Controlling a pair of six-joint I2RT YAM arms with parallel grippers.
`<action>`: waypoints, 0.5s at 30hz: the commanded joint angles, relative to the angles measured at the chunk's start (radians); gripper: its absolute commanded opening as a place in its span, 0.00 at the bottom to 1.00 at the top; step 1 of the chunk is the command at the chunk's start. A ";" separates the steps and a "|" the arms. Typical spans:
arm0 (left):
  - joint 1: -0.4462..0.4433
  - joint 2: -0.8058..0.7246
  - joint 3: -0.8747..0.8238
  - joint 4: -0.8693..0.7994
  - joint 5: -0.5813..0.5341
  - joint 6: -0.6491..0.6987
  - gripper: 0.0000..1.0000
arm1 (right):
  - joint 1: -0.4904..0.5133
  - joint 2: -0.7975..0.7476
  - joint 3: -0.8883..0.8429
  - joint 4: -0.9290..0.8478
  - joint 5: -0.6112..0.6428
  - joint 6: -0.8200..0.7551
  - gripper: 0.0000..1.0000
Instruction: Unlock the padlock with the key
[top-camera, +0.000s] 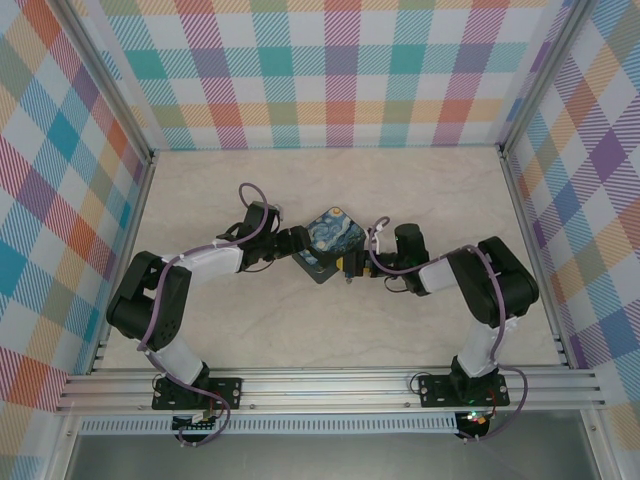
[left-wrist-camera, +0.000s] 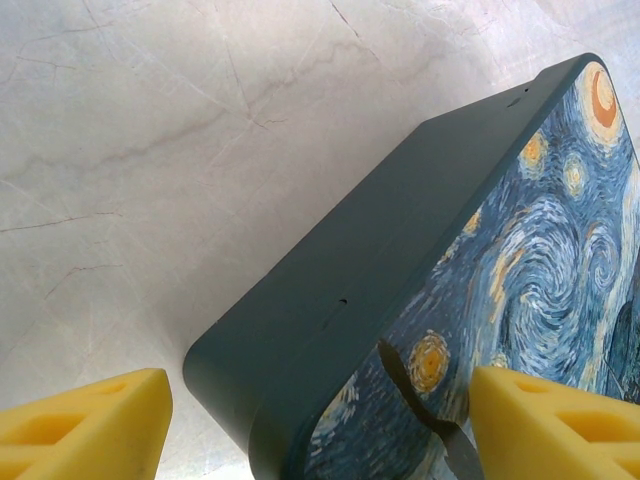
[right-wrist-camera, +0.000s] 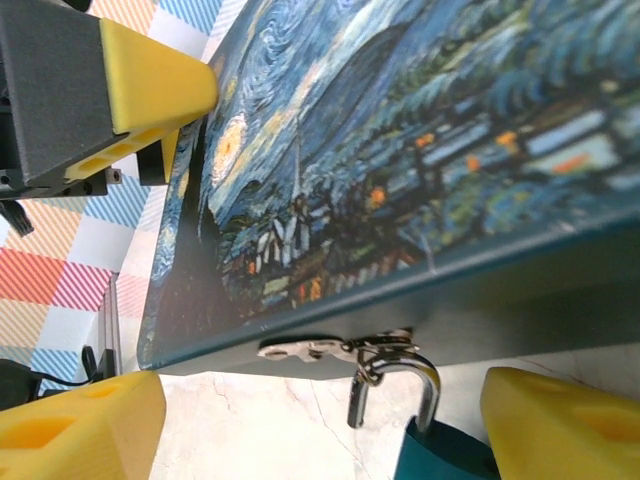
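Observation:
The padlock (right-wrist-camera: 440, 458) shows its teal body at the bottom edge of the right wrist view. Its silver shackle (right-wrist-camera: 405, 375) hooks through the hasp (right-wrist-camera: 320, 350) on the painted tin (right-wrist-camera: 420, 150). The shackle's short leg hangs free of the body. My right gripper (right-wrist-camera: 320, 430) is open, with the padlock between its fingers, nearer the right one. My left gripper (left-wrist-camera: 320, 430) is open around the tin's near corner (left-wrist-camera: 300, 350). The thin dark-grey sliver (left-wrist-camera: 415, 405) on the lid by its right finger is the tip of a painted cypress, not the key.
The tin (top-camera: 325, 243) sits mid-table on the pale marble top, with the left gripper (top-camera: 298, 243) and right gripper (top-camera: 348, 266) against opposite sides. Checked walls enclose the table on three sides. Bare tabletop (top-camera: 330, 180) lies behind the tin.

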 joint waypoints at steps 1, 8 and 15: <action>-0.012 0.033 -0.033 -0.196 -0.067 0.010 0.76 | 0.011 0.016 0.018 0.065 -0.067 0.032 0.79; -0.012 0.035 -0.028 -0.197 -0.065 0.010 0.75 | 0.018 0.025 0.019 0.073 -0.080 0.035 0.76; -0.014 0.028 -0.029 -0.202 -0.069 0.012 0.75 | 0.016 0.007 -0.004 0.078 -0.069 0.030 0.66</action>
